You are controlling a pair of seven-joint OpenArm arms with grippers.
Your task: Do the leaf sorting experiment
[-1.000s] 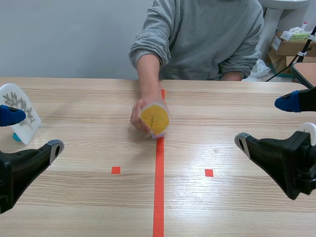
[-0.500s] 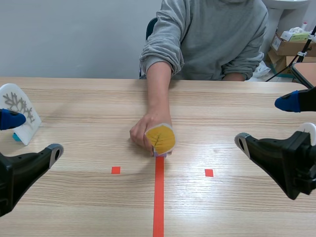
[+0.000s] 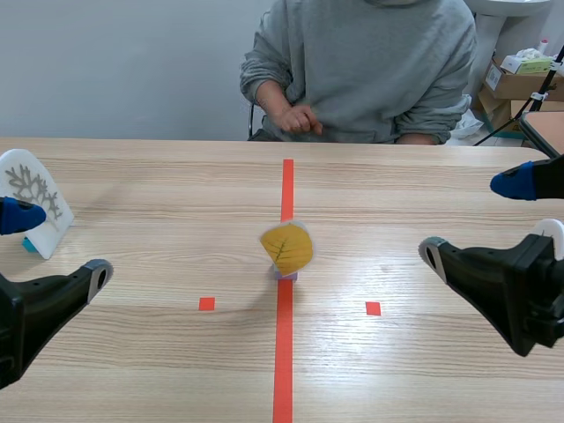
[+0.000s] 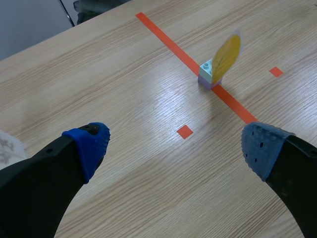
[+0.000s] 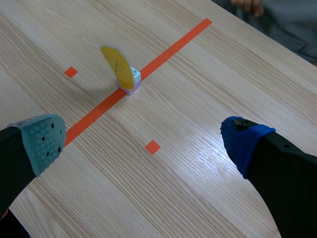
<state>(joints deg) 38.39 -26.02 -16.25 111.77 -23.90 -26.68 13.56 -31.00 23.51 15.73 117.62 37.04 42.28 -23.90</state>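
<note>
A yellow leaf card (image 3: 286,248) stands upright in a small pale block (image 3: 284,275) on the red centre tape line, mid-table. Nothing touches it. My left gripper (image 3: 57,244) hovers open at the table's left, well away from the card; in the left wrist view the leaf card (image 4: 225,55) is far ahead and to the right of the open gripper (image 4: 176,146). My right gripper (image 3: 471,218) hangs open at the right side. Through the right wrist camera the leaf card (image 5: 118,67) stands ahead and to the left of the open gripper (image 5: 143,144).
A white card with a grey branching pattern (image 3: 31,198) stands at the left edge behind my left gripper. A white object (image 3: 551,231) peeks out behind the right arm. A person sits across the table, one hand (image 3: 295,117) held at the chest. Boxes (image 3: 520,84) sit at the back right.
The person's hand set the leaf card down on the red line, let go and drew back to the chest. Neither arm has moved.
</note>
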